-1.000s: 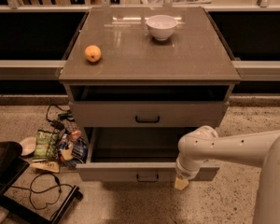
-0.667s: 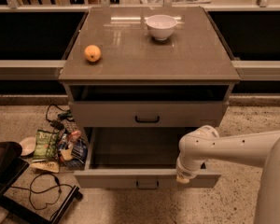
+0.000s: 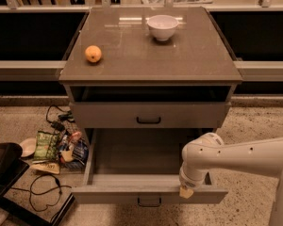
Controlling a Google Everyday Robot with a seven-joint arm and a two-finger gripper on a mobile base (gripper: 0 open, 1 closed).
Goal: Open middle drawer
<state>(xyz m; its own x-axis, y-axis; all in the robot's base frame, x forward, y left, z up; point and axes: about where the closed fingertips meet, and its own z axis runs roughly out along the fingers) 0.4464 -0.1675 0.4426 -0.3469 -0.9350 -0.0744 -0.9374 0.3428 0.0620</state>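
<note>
One wide grey middle drawer [image 3: 140,173], lower centre, is standing open, plain inside showing; one white robot gripper [image 3: 186,191] is closed at its front edge; one round orange fruit [image 3: 93,53] and one white ceramic bowl [image 3: 162,27] are sitting above.

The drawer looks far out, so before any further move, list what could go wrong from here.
The middle drawer stands far out of the cabinet; pulling further might drag it off its runners.
The gripper sits at the drawer's front rim; a careless retreat could snag there and jerk the drawer.
Cables and packets lie on the floor left of it; the base might catch them.
</note>
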